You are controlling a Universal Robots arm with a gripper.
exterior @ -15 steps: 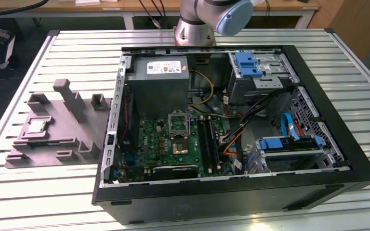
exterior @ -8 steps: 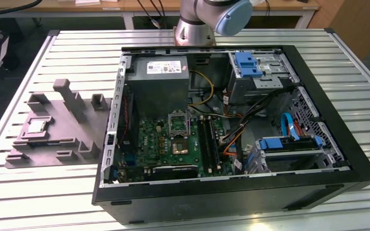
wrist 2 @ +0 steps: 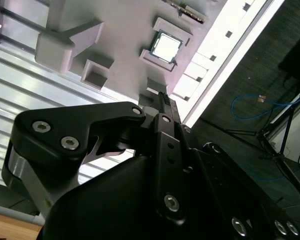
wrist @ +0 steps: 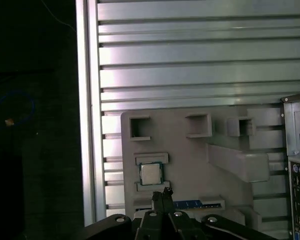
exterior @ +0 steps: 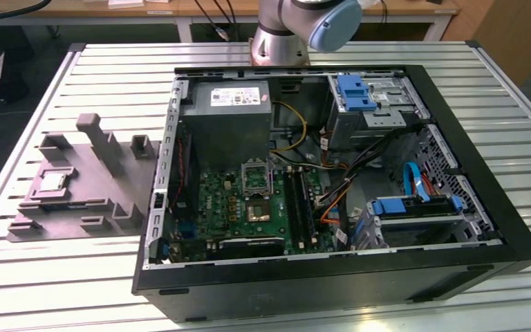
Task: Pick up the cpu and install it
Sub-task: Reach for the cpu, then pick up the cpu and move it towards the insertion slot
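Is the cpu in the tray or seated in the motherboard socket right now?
In the tray: the cpu lies flat in a recess of the grey tray, outside the computer case.

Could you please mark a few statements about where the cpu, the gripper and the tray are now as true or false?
1. The cpu lies on the grey tray. True.
2. The gripper grips the cpu. False: it is shut on nothing and hangs above the tray, apart from the cpu.
3. The tray stands inside the computer case. False: it stands on the slatted table, at the exterior view's left of the case.
4. The case is open, with its motherboard in view. True.
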